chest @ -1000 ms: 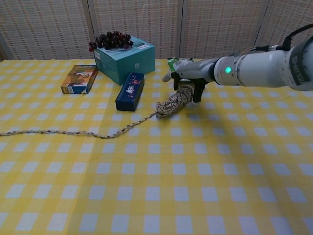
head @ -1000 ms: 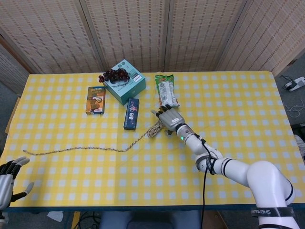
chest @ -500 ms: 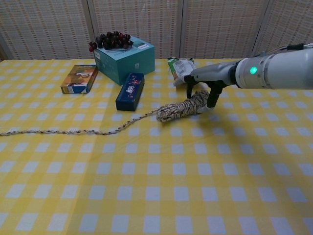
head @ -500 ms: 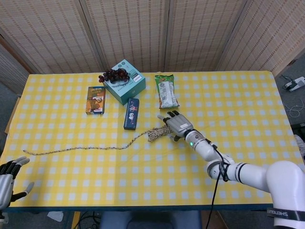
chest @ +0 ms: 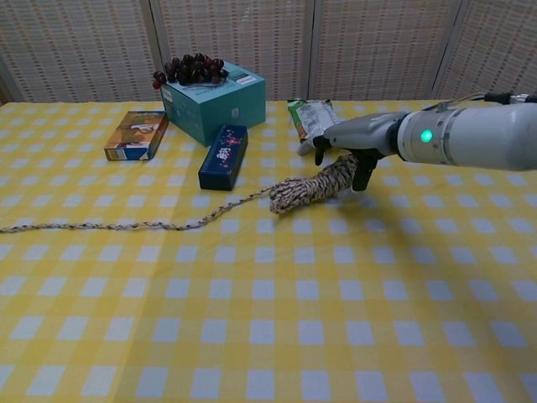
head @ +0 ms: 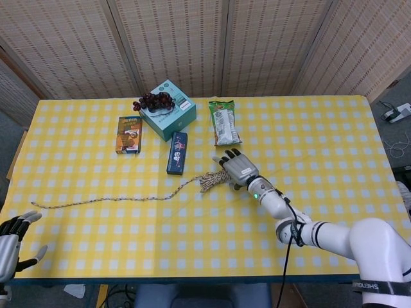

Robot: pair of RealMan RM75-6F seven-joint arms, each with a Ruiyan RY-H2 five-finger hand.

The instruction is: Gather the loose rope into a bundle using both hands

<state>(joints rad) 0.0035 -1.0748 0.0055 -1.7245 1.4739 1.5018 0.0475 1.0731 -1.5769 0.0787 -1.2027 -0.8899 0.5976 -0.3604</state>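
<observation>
A speckled tan rope lies across the yellow checked table. Its coiled end (head: 210, 180) (chest: 312, 185) sits mid-table, and the loose tail (head: 96, 199) (chest: 101, 225) trails away to the left edge. My right hand (head: 236, 168) (chest: 348, 149) grips the right end of the coil, fingers wrapped over it, lifting that end slightly. My left hand (head: 11, 244) hovers open at the table's front left corner, short of the rope's far end (head: 33, 205); the chest view does not show it.
Behind the coil stand a teal box (head: 167, 110) topped with dark grapes (head: 154, 100), a blue packet (head: 177, 153), an orange box (head: 129, 134) and a green snack bag (head: 224, 122). A folding screen closes off the back.
My right hand carried the coil toward me and rightward, away from the snack bag, tipping it flatter; in the last half second it barely moved. The tail straightened slightly. The left hand stayed put.
</observation>
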